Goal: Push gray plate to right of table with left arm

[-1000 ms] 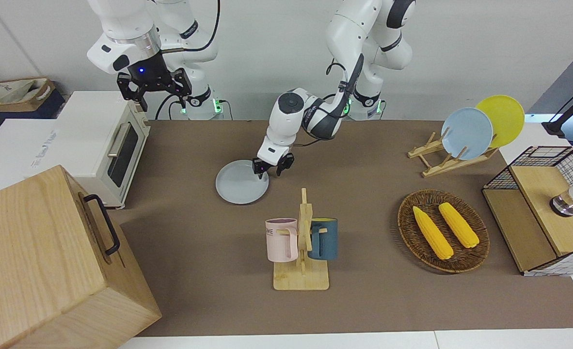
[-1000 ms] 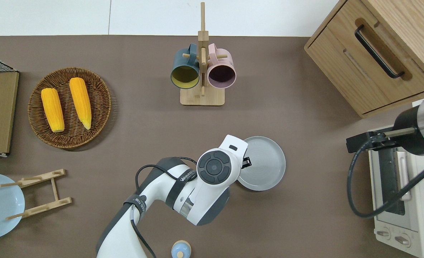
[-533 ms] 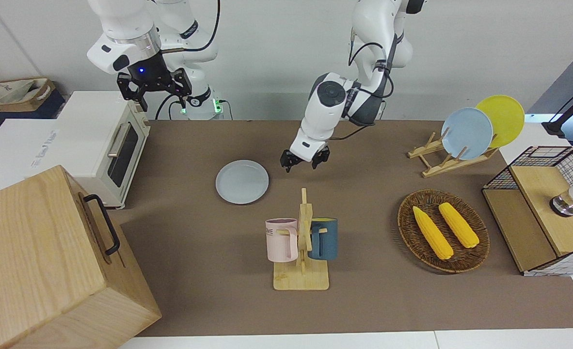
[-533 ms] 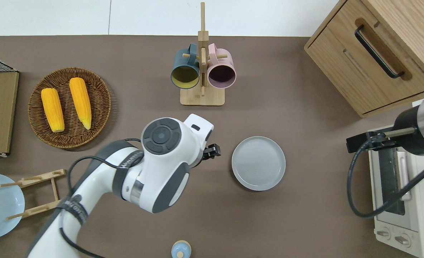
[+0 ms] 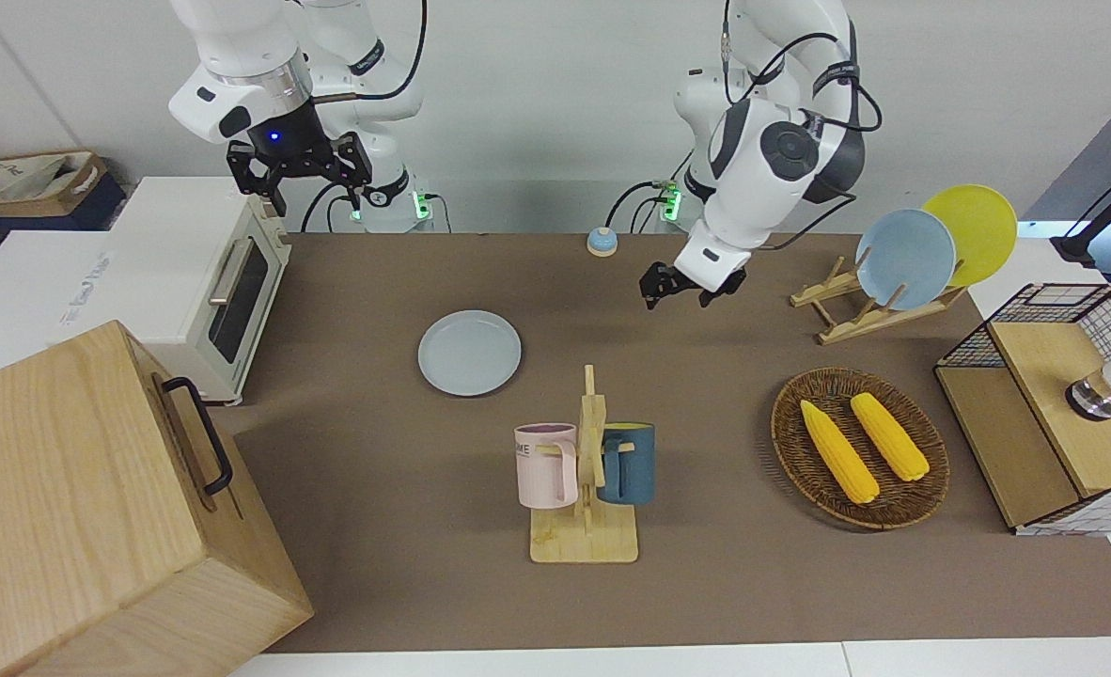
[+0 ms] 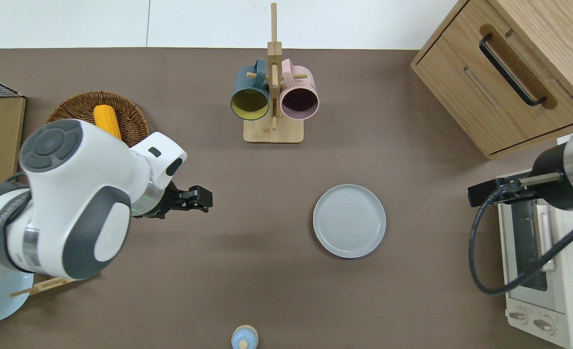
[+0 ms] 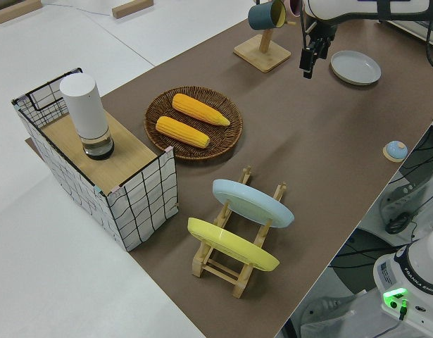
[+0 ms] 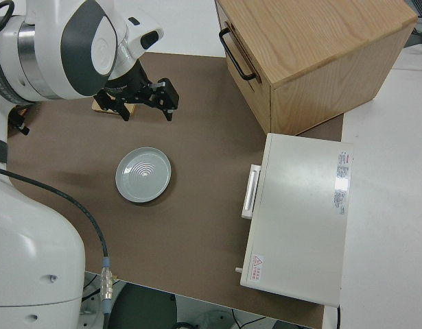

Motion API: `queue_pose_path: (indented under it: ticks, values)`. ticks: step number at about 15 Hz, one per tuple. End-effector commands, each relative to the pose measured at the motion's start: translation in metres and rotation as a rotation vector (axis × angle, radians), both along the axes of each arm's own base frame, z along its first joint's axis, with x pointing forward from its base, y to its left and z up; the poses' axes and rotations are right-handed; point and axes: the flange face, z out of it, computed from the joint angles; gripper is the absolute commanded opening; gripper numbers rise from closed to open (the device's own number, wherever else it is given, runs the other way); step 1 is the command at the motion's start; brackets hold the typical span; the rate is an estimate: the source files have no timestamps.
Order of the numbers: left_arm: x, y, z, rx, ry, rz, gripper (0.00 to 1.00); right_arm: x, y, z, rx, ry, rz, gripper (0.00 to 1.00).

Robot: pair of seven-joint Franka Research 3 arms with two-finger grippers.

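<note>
left gripper (image 6: 200, 198): a second ago it was down at the gray plate's rim; now it is hanging in the air over bare surface, well apart from the plate, toward the left arm's end. Fingers are standing apart, gripping nothing.
left arm (image 5: 762, 160): pulling up and back toward its base; the wrist is now covering part of the basket in the overhead view.
gray plate (image 6: 349, 220): lying flat on the surface (image 6: 218, 291), between the mug rack and the robots' edge, toward the right arm's end, near the toaster oven but not touching it. Same spot in all three time steps.
task read: the push looks done and the arm is retreating; I am judging this as the wrap-up, nothing more needed on the plate.
right gripper (image 5: 299, 169): parked, fingers spread, holding nothing.
wicker basket (image 5: 860, 448): carrying two corn cobs (image 5: 864, 444) lying side by side.
mug rack (image 6: 273, 104): a dark blue mug and a pink mug are hanging on its pegs, openings facing up at the overhead camera.
dish rack (image 7: 234, 243): holding a sky-blue plate (image 7: 253, 202) and a yellow plate (image 7: 232, 244) on edge.
wire crate (image 7: 96, 165): a white cylinder is standing on its wooden top.
toaster oven (image 8: 300, 216): door shut, contents not visible.
wooden cabinet (image 6: 509, 72): drawer closed.
</note>
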Motion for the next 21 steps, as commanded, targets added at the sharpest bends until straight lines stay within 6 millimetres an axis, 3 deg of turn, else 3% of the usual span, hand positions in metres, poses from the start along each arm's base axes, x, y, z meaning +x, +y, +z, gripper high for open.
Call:
queue_pose_path:
  ticks: [1, 6, 11, 14, 21]
  values:
    - [0.001, 0.053, 0.022, 0.031, -0.011, -0.049, 0.99, -0.004, -0.002, 0.003, 0.007, 0.004, -0.002, 0.983]
    - [0.002, 0.112, 0.039, 0.141, -0.046, -0.098, 0.99, -0.004, -0.002, 0.003, 0.007, 0.004, -0.004, 0.983]
    - [0.004, 0.173, 0.060, 0.125, -0.083, -0.152, 0.99, -0.004, -0.002, 0.003, 0.007, 0.004, -0.002, 0.983]
    - [0.009, 0.190, 0.082, 0.120, -0.097, -0.126, 0.99, -0.004, -0.002, 0.003, 0.007, 0.004, -0.002, 0.983]
    - [0.015, 0.198, 0.099, 0.119, -0.131, -0.110, 0.99, -0.004, -0.002, 0.003, 0.007, 0.006, -0.002, 0.983]
